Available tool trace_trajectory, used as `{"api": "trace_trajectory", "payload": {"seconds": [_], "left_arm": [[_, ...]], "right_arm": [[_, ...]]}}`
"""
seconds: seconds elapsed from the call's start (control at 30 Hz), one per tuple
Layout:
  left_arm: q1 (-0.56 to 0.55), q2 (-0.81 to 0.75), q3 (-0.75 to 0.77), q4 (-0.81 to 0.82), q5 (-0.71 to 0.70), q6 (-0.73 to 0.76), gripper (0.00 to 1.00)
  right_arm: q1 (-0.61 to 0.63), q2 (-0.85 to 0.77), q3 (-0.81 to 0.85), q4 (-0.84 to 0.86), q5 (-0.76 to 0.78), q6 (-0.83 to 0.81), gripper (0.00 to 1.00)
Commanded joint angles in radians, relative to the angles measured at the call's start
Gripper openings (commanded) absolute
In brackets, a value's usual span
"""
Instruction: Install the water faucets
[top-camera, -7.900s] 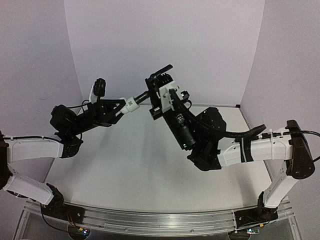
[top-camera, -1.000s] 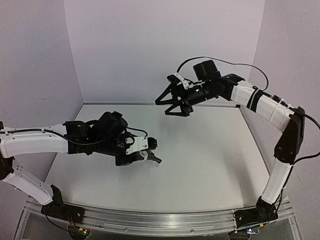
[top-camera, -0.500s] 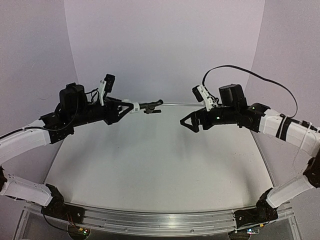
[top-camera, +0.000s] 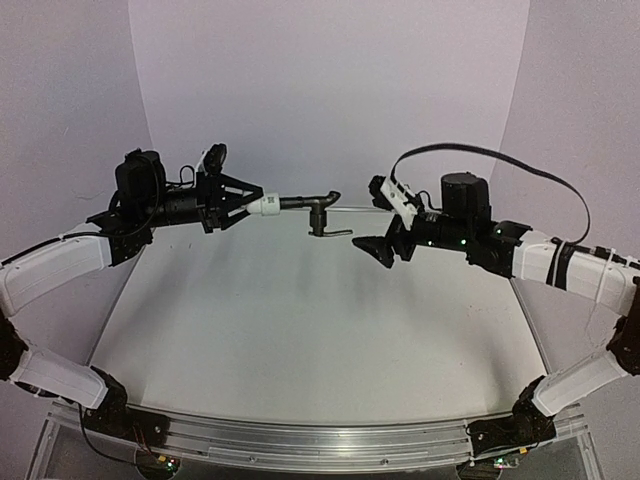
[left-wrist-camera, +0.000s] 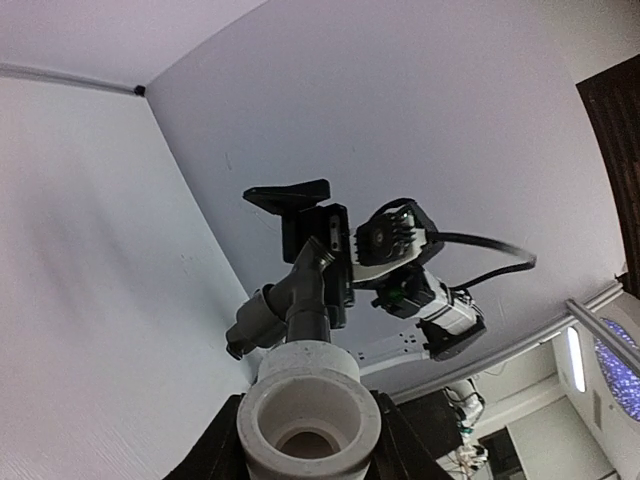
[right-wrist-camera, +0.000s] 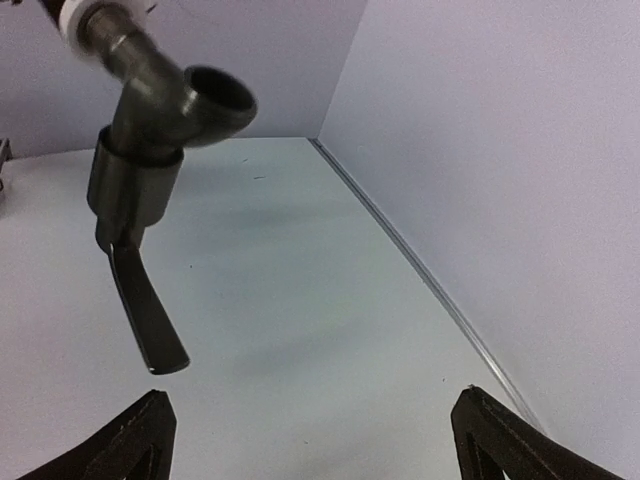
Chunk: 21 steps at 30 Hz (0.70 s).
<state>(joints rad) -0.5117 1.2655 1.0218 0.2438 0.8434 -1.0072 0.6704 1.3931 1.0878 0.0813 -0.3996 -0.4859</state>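
The left end effector (top-camera: 250, 203) grips white fitting (top-camera: 268, 205), tap (top-camera: 318, 210) aloft; right end effector (top-camera: 378, 248) wide open nearby.

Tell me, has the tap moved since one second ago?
Yes. In the top view the tap, on the fitting in the left gripper, rose from over the table's middle to its back edge.

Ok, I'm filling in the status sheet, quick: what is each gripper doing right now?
Left gripper: closed on the white fitting, holding it and the attached black tap in the air.
Right gripper: open, holding nothing.
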Motion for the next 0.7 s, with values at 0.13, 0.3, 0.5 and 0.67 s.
{"api": "trace_trajectory", "payload": {"seconds": [0.13,0.3,0.5,0.67], "left_arm": [[0.045,0.03,-0.035,0.278,0.059,-0.501,0.0],[0.053,0.073,-0.049,0.345,0.04,-0.684,0.0],[0.059,0.09,-0.089,0.459,0.045,-0.82,0.0],[0.059,0.067,-0.122,0.462,0.044,-0.832,0.0]], "right_arm": [[0.082,-0.123,-0.235,0.399,0.094,-0.693,0.98],[0.118,-0.153,-0.338,0.693,0.104,-0.878,0.98],[0.211,-0.108,-0.319,0.769,0.08,-1.131,0.98],[0.248,-0.05,-0.246,0.694,0.087,-1.271,0.98]]}}
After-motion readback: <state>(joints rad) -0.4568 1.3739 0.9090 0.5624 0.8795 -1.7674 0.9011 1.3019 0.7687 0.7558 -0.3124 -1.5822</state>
